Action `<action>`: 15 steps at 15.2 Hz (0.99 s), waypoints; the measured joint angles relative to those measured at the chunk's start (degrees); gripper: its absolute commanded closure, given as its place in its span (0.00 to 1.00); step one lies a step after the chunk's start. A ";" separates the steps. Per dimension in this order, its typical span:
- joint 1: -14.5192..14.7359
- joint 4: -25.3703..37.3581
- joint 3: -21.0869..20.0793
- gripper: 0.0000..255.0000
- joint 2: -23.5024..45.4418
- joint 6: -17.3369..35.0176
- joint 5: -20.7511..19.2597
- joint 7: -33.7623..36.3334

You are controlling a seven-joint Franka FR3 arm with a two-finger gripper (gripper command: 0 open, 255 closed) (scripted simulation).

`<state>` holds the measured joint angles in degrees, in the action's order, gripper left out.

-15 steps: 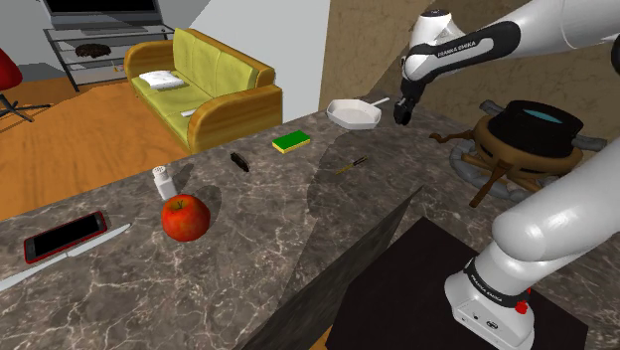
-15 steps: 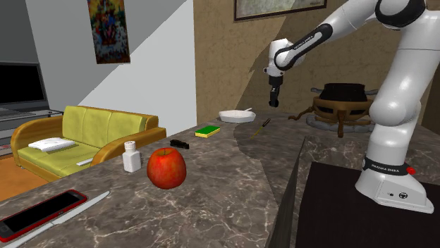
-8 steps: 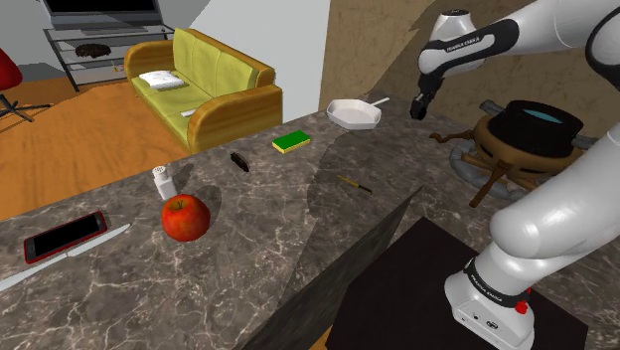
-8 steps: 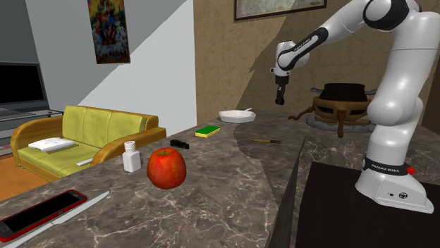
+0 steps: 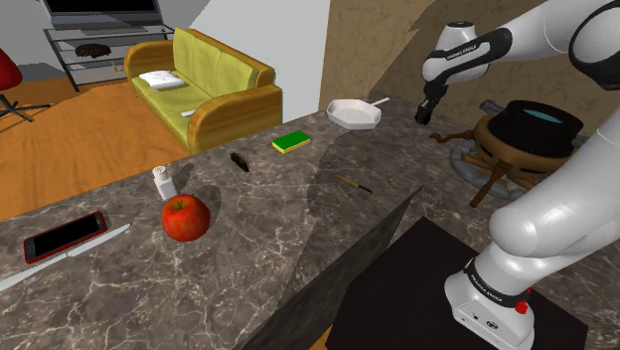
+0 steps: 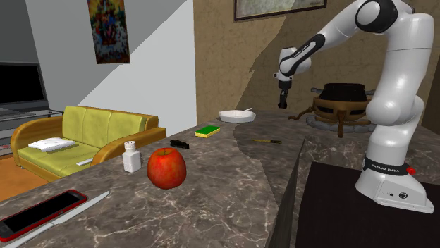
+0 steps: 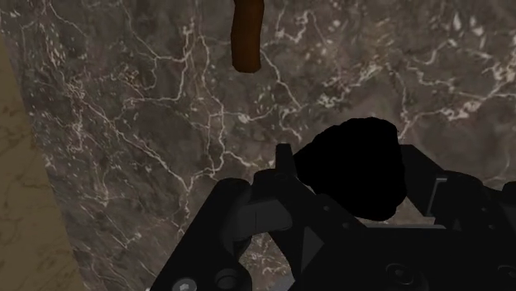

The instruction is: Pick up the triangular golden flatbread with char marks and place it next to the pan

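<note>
While the flatbread (image 5: pixel 353 183) lies on the counter (image 5: pixel 248 259), the claw (image 5: pixel 422 116) hovers, opening indiscernible.

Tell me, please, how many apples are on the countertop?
1. The red apple sits on the dark countertop beside the white shaker; others might be hidden behind the arm.

Under jaws: bare marble counter (image 7: pixel 149 124), room to descend. Brown stand leg (image 7: pixel 246 33) close by jaws. Off jaws twd shoulder view's left: white pan (image 5: pixel 353 113). Opp side: black pot (image 5: pixel 532 124) on stand (image 5: pixel 492 159).
</note>
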<state>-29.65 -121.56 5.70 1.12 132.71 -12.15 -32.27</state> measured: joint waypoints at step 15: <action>-0.26 -4.63 0.39 1.00 6.09 10.61 -1.58 2.30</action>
<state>-29.92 -126.19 6.09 7.21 143.31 -13.73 -29.97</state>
